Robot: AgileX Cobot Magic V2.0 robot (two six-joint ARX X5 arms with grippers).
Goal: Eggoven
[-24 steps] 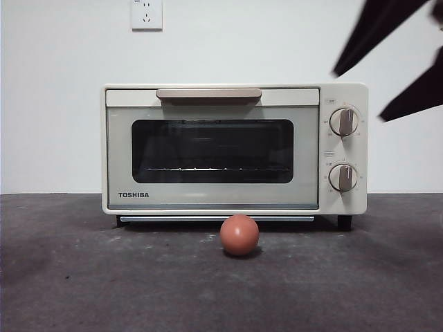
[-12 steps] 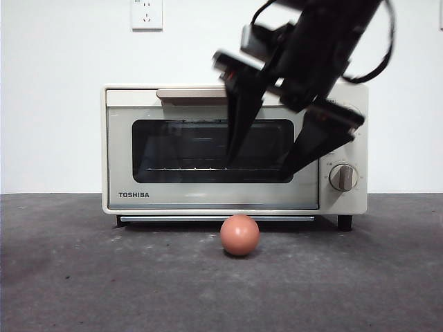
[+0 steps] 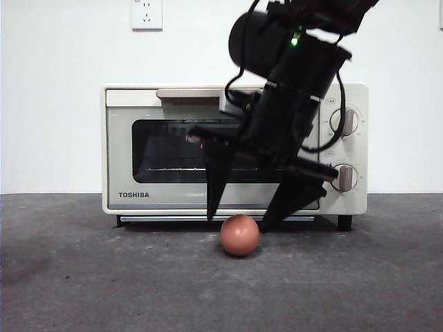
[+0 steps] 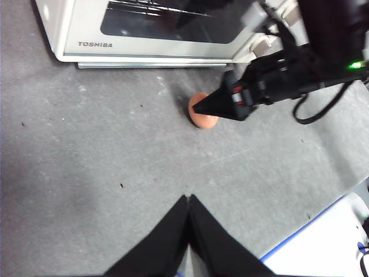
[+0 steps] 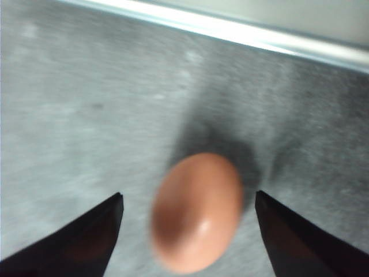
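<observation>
The left gripper (image 4: pixel 188 199) is hanging over bare grey desk (image 3: pixel 104 290) nearest the camera, its jaws pressed together on nothing. Further in, the reddish-brown egg (image 3: pixel 239 234) is lying on the desk just in front of the oven's door. The right gripper (image 3: pixel 239 223) is reaching down from above, its jaws spread wide to either side of the egg without touching it. Behind, its dark arm is covering part of the cream Toshiba oven (image 3: pixel 138 200), whose door is sitting closed. A wall socket (image 3: pixel 146 14) is showing above
</observation>
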